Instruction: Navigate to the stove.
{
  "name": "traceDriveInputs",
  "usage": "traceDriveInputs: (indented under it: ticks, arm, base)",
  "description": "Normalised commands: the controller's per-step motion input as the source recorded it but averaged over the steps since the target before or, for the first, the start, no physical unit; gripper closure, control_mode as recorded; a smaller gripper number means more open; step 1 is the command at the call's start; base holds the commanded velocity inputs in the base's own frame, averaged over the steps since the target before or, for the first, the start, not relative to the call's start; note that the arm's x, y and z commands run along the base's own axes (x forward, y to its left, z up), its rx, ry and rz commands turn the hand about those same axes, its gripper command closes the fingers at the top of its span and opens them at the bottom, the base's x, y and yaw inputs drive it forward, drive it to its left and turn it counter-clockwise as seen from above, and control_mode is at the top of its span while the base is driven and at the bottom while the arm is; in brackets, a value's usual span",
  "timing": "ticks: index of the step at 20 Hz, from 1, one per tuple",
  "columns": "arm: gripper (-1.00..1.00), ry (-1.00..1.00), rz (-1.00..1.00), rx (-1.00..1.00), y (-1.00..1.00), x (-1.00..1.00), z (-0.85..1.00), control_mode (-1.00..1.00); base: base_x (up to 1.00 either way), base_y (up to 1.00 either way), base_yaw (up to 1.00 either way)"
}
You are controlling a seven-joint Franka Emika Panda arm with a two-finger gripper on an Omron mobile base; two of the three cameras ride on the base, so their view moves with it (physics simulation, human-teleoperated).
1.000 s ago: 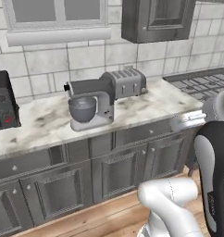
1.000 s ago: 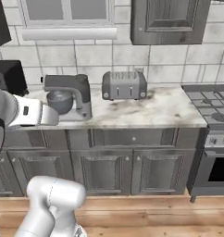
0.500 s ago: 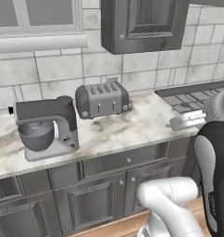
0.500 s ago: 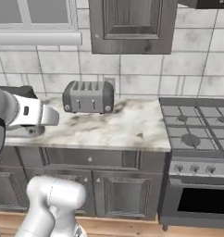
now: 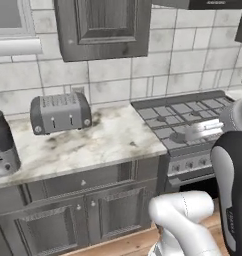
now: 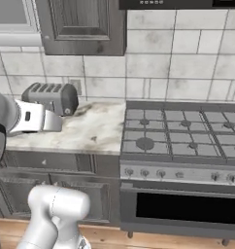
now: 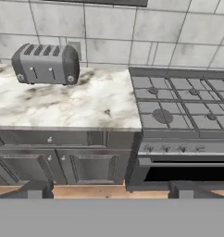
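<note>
Claw [image 7: 107, 192] sits low before the cabinets, arm folded near my base, tips wide apart and empty. I see the stove [image 6: 180, 133] right of the worktop [image 6: 85, 131], toaster [image 5: 60, 112] far left. Since half a second ago, my cameras swung right; the stove fills more view.

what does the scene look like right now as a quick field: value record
setting: simulated kitchen, tiled back wall
stove: right of the marble counter, dark grates over round burners, knob row on the front, black oven door below
toaster: on the counter by the wall, left of the stove
stand mixer: at the left edge of the left base view, on the counter
cabinet: on the wall above the counter
claw: dark finger tips apart, holding nothing, facing the counter and stove front
task state: stove in all three views, to the right of centre in the hand view
</note>
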Motion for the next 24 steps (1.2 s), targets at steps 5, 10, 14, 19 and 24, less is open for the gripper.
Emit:
traceDriveInputs:
  ticks: [5, 10, 14, 19, 24]
  arm:
    - [-1.0, 0.0, 0.0, 0.0, 0.0, 0.0, 0.0, 1.0]
    - [-1.0, 0.0, 0.0, 0.0, 0.0, 0.0, 0.0, 1.0]
    - [-1.0, 0.0, 0.0, 0.0, 0.0, 0.0, 0.0, 1.0]
    - [-1.0, 0.0, 0.0, 0.0, 0.0, 0.0, 0.0, 1.0]
    - [-1.0, 0.0, 0.0, 0.0, 0.0, 0.0, 0.0, 1.0]
  base:
    - [-0.02, -1.0, 0.01]
    - [0.0, -1.0, 0.04]
    - [0.25, -1.0, 0.07]
    - [0.67, -0.98, 0.08]
    - [0.99, -0.44, 0.06]
